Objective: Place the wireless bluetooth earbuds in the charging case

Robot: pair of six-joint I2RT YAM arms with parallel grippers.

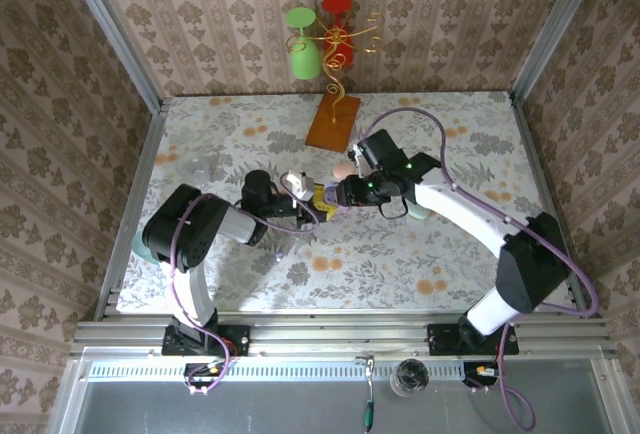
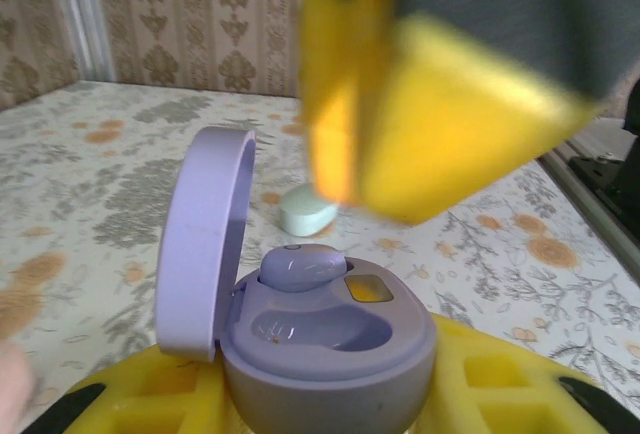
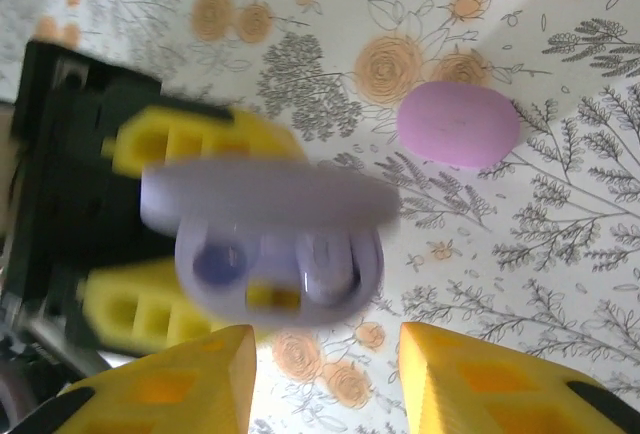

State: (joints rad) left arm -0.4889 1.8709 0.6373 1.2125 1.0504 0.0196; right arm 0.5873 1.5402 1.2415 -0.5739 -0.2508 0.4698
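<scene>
Half done, seemingly: spotted one purple earbud [image 2: 302,266] seated in open lilac charging case [image 2: 340,354], pinched firm by left gripper [image 2: 330,399]. Found right gripper [image 3: 325,379] hovering above, jaws spread, empty (good). Judged it light, glossy, slippery; figured on nipping across the rounded body.

The top view looks down from above and behind on the whole surface [image 1: 220,129]. The left wrist views the case [image 2: 330,354] closely and level; the right wrist looks down onto it.
</scene>
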